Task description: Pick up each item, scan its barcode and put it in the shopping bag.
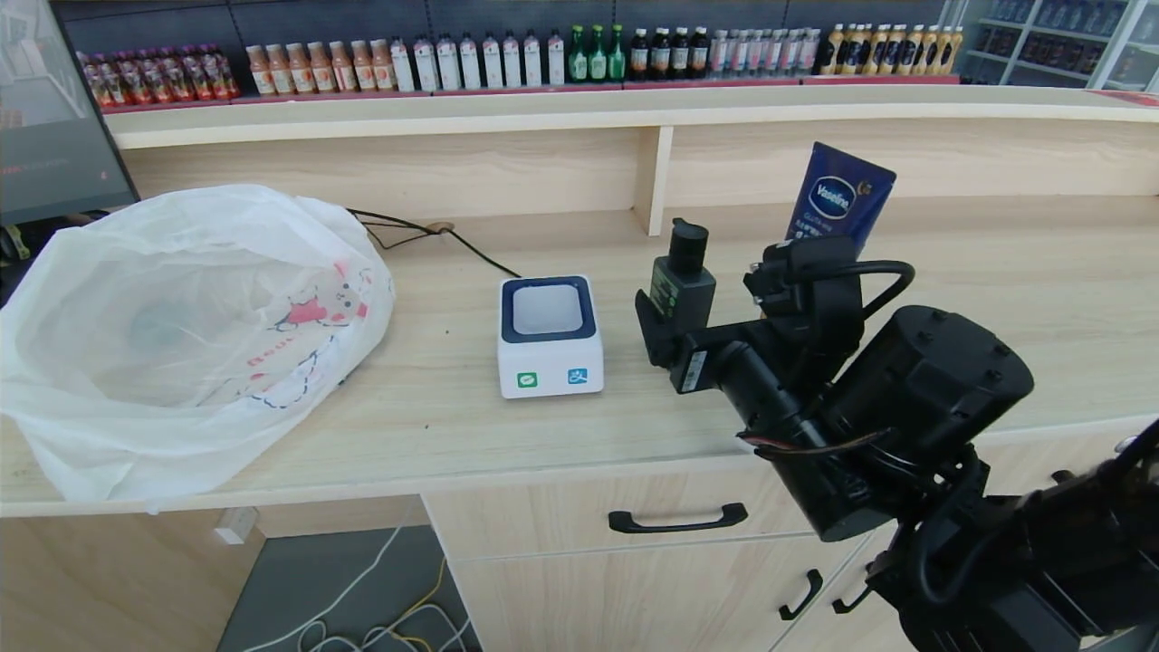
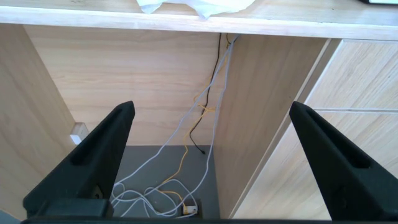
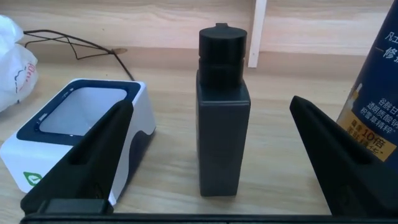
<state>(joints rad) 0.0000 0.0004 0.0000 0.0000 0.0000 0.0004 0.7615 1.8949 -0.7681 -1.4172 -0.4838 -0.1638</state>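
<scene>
1. Bottle (image 3: 222, 134), dark and square-bodied with a round cap, stood upright on the counter (image 1: 435, 417), between the white scanner (image 3: 81, 134) and the blue tube (image 1: 840, 195).
2. The right gripper (image 3: 211, 106) had its fingers spread wide, one on each side of the bottle, apparently touching neither face.
3. The left gripper (image 2: 211, 106) hung below the counter edge, fingers wide apart on nothing.
4. The bottle looked like rigid, smooth plastic, probably light. Being tall and narrow, it would tip easily. Its flat sides at mid-body, below the cap, seemed the safest hold.
5. A green label showed on one bottle side, too small to read. The tube bore a white logo, the scanner two small icons, and the shopping bag (image 1: 190, 335) a cartoon print.
</scene>
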